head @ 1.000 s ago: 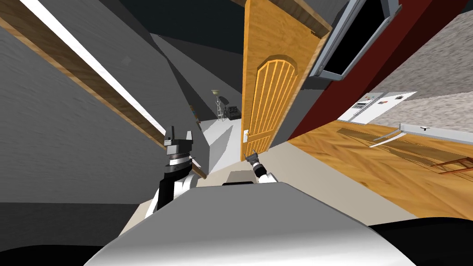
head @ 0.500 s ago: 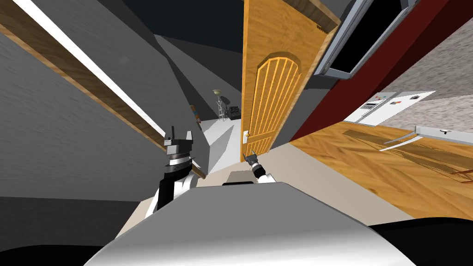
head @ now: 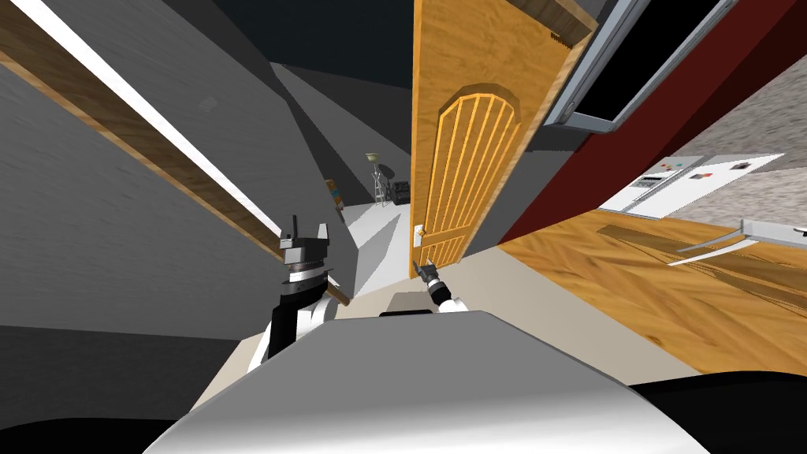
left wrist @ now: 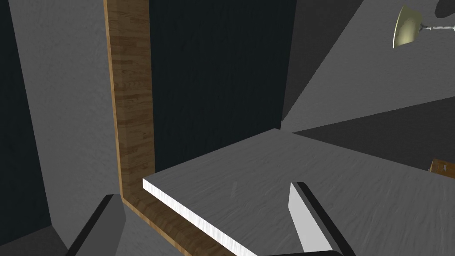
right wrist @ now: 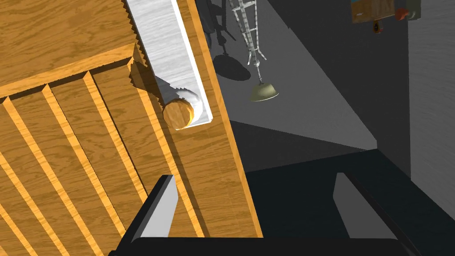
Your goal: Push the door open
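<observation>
Door (head: pixel 465 158): orange-tan wood grain, arched panel of raised vertical slats with lighter yellow edges. Knob (right wrist: pixel 177 114): same wood grain, on white streaky plate (right wrist: pixel 166 49). Door frame (left wrist: pixel 131 89): darker brown wood. Walls (head: pixel 94 236): plain grey. Wall strip (head: pixel 646 134) beside door: dark red. Floor (head: pixel 630 284): orange wood grain. Lamp (right wrist: pixel 264 92): olive shade, silver stem. Right end effector (right wrist: pixel 254 178): light grey fingers (right wrist: pixel 155 213), dark body.
</observation>
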You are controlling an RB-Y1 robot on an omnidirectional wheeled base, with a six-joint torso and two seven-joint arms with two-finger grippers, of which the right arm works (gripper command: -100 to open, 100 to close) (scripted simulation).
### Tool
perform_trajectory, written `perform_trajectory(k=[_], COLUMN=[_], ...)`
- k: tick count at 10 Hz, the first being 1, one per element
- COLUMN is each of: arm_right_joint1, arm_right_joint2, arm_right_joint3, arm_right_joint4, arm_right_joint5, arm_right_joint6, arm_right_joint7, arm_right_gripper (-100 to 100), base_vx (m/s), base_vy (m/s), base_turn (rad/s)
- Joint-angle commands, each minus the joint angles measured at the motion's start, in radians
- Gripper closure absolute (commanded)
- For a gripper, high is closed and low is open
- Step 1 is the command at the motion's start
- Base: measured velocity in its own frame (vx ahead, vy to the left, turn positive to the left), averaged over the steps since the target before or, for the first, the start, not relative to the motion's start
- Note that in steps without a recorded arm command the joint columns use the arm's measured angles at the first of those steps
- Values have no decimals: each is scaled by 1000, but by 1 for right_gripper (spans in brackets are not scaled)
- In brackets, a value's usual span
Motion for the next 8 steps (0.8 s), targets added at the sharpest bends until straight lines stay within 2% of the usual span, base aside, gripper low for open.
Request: perform_trajectory(k=[1, 3, 4, 8], arm_right_joint1=[-2, -3, -3, -6], arm_right_joint2=[3, 10, 10, 24], arm_right_joint3=[5, 12, 12, 24], arm_right_joint4=[9, 24, 24, 48], arm_right_joint5=[-50, -111, -119, -237], arm_right_joint6=[14, 32, 32, 64], arm_right_joint7=[-44, -98, -98, -195], arm_right_gripper=[-100, -100, -100, -100], base_vx=[51, 56, 34, 43], base_vy=[-78, -80, -64, -71], base_turn=[68, 78, 18, 57])
